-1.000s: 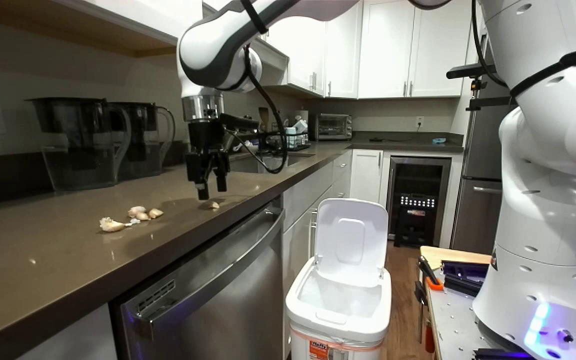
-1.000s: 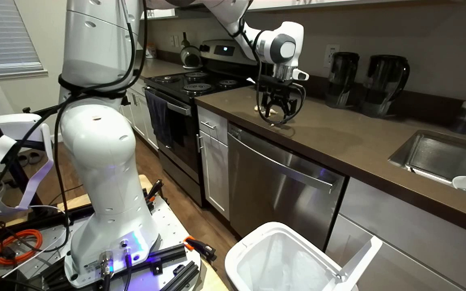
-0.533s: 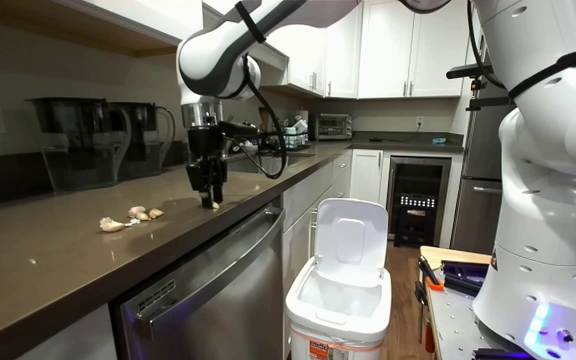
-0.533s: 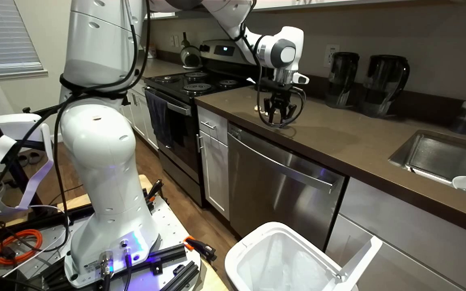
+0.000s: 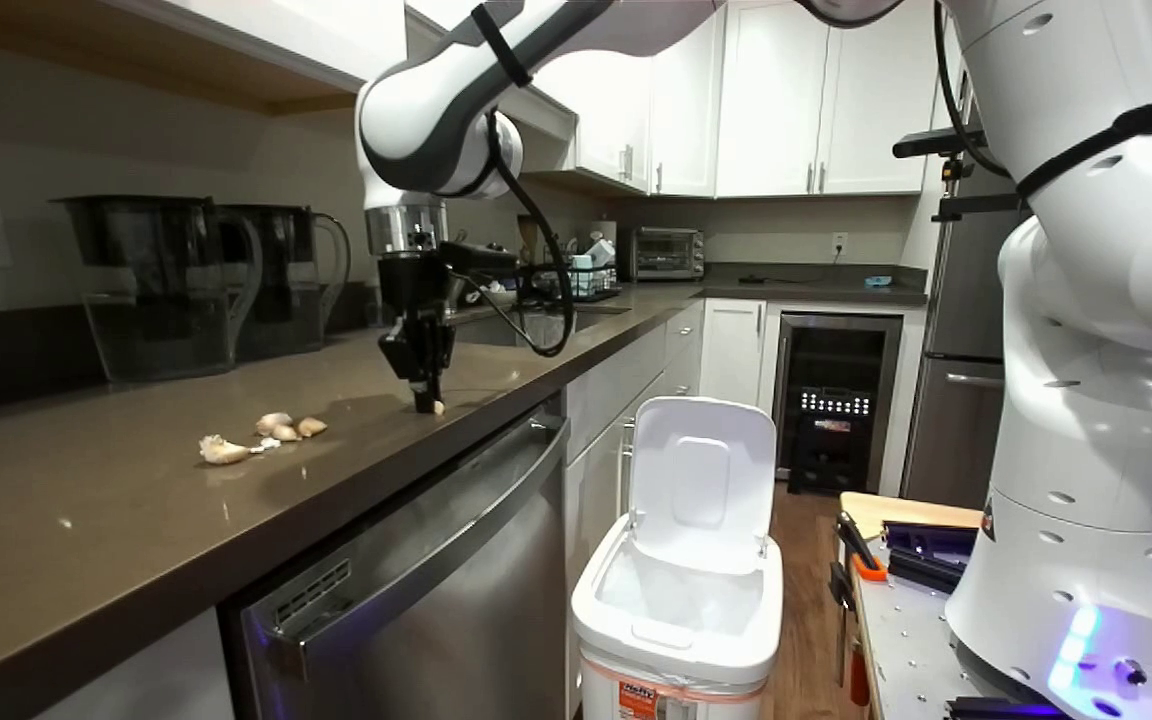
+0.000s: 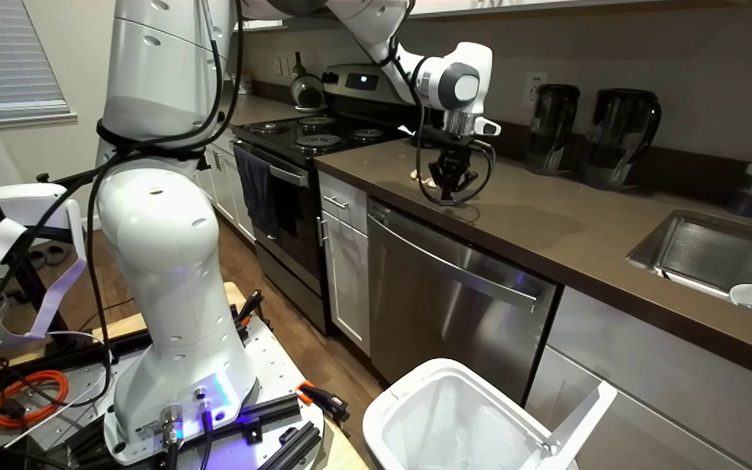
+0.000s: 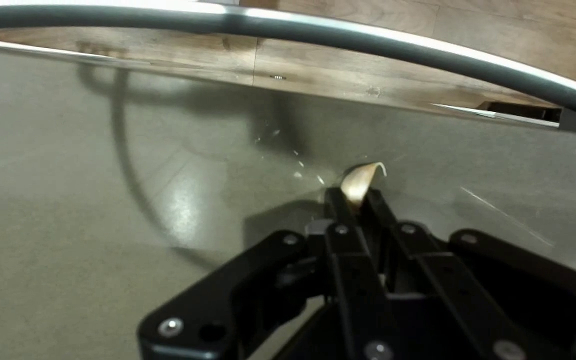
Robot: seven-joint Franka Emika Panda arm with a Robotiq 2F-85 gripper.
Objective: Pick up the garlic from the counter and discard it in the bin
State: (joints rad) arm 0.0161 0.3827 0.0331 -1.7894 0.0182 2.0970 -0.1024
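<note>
One cream garlic clove, ending in a pale curl, is pinched between the tips of the claw, close to the glossy brown surface. The other garlic pieces lie on it, apart from the claw. The white bin stands lower than the claw, lid raised.

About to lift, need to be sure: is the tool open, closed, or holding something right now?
Tool: closed, holding one garlic clove, which sticks out past the tips in the wrist view.
</note>
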